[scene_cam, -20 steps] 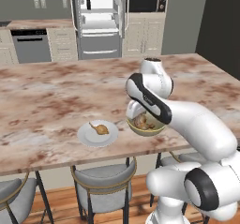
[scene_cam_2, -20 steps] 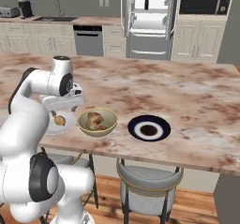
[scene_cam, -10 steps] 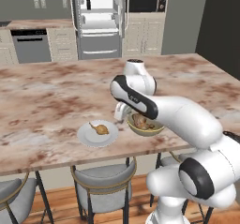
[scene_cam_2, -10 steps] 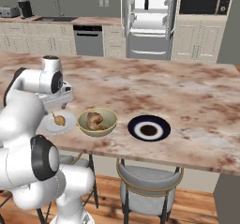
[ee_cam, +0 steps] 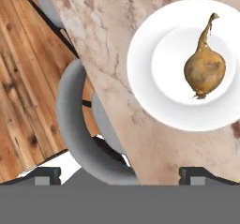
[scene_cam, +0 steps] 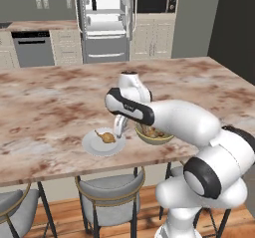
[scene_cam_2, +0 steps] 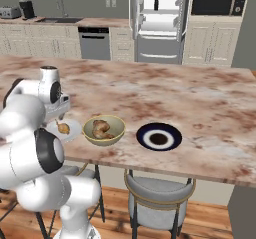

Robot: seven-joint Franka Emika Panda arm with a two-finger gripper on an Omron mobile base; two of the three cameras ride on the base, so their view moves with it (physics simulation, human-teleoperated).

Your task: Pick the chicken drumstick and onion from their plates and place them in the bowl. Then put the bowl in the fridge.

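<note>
Onion (ee_cam: 204, 66) on white plate (ee_cam: 145, 54); drumstick (scene_cam_2: 101, 129) in bowl (scene_cam_2: 117, 135); fridge (scene_cam_2: 159, 20) open.

Marble counter (scene_cam: 50, 107) spans the scene. Dark round plate (scene_cam_2: 159, 136) lies on its near right part. Grey stools (scene_cam: 107, 207) stand tucked under the near edge on a wood floor (ee_cam: 23, 78). Dishwasher (scene_cam: 31, 49) far left, microwave (scene_cam_2: 216, 2) far right, sink (scene_cam_2: 55, 19) beyond.

even, flat rendered light; soft faint shadows; no glare; slightly blurry, low-resolution views.
</note>
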